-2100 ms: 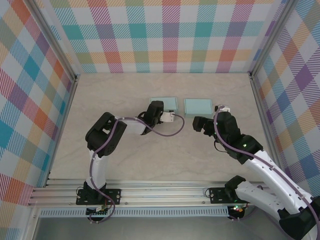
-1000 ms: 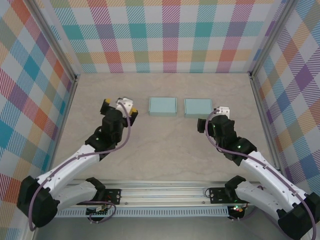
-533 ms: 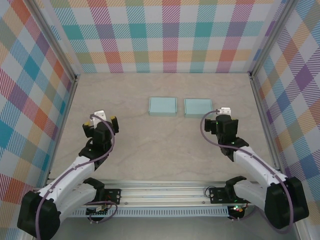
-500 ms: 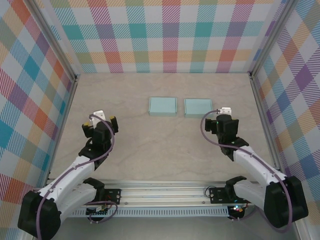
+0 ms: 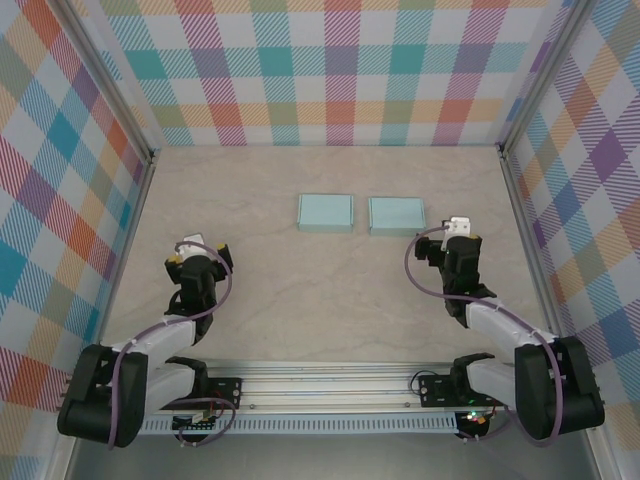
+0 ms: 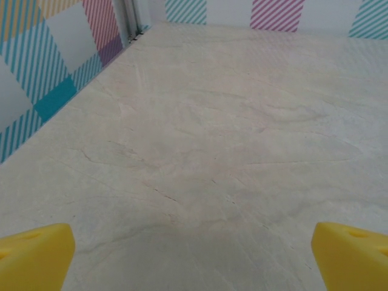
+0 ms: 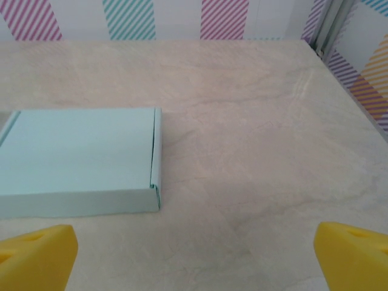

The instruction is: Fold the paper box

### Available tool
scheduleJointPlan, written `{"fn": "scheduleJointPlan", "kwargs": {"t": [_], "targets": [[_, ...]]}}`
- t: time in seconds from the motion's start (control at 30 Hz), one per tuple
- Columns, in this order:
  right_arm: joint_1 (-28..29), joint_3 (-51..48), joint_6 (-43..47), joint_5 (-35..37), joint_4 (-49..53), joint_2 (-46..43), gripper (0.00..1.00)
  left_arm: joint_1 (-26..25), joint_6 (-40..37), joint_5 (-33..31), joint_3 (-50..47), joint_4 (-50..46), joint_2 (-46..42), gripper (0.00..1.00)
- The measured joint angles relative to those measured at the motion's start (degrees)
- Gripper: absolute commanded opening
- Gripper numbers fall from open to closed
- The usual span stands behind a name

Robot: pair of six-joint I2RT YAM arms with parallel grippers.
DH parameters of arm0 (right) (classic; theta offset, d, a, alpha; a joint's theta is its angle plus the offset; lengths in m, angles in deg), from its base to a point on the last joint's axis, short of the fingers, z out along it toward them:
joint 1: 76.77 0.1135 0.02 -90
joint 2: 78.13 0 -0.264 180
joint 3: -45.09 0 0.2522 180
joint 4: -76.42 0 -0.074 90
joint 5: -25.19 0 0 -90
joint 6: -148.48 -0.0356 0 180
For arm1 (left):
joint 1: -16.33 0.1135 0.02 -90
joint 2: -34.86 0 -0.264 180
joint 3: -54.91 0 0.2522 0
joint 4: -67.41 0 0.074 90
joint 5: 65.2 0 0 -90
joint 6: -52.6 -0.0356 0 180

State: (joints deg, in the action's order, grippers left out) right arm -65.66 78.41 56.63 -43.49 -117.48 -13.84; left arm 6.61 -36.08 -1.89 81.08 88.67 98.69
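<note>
Two folded pale blue-green paper boxes lie flat and closed side by side at the far middle of the table, the left box (image 5: pixel 326 212) and the right box (image 5: pixel 396 215). My left gripper (image 5: pixel 199 250) is drawn back at the left side, well clear of them. It is open, with its yellow fingertips (image 6: pixel 33 254) wide apart over bare table. My right gripper (image 5: pixel 451 240) sits just near and right of the right box, open and holding nothing. In the right wrist view that box (image 7: pixel 79 157) lies ahead and to the left, apart from the yellow fingertips (image 7: pixel 354 254).
The beige marbled table (image 5: pixel 320 290) is walled in by checked panels on the left, back and right. A metal rail (image 5: pixel 320 385) carrying both arm bases runs along the near edge. The left wall's corner post (image 6: pixel 130 21) stands ahead of the left gripper.
The left arm has pulled back toward the near edge. The left gripper moved away from the boxes to the left side. The right gripper moved down and slightly right. Both boxes stayed put.
</note>
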Motion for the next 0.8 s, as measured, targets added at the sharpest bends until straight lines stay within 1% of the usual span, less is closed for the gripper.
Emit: {"fn": "scheduleJointPlan", "kwargs": {"t": [0.23,0.43,0.57,0.67,0.8], "targets": [[-1.42,-2.67,1.33,-2.56,-7.15,0.5,1.0,0.31,-1.25,4.68,0.24,11.63,9.86,1.0],[-1.9,-3.63,2.8,-4.74,-11.15,0.55,1.0,0.5,-2.71,8.26,1.9,17.27,19.19,1.0],[-2.16,-4.17,3.48,-6.14,-13.18,1.6,1.0,0.68,-4.17,12.52,5.68,16.87,25.0,1.0],[-2.16,-4.61,4.11,-7.13,-14.97,2.99,1.0,2.86,-4.07,17.05,9.2,14.12,25.75,1.0],[-2.54,-4.79,4.83,-8.48,-17.11,5.77,1.0,5.92,-3.69,20.61,11.54,12.9,25.79,1.0]]}}
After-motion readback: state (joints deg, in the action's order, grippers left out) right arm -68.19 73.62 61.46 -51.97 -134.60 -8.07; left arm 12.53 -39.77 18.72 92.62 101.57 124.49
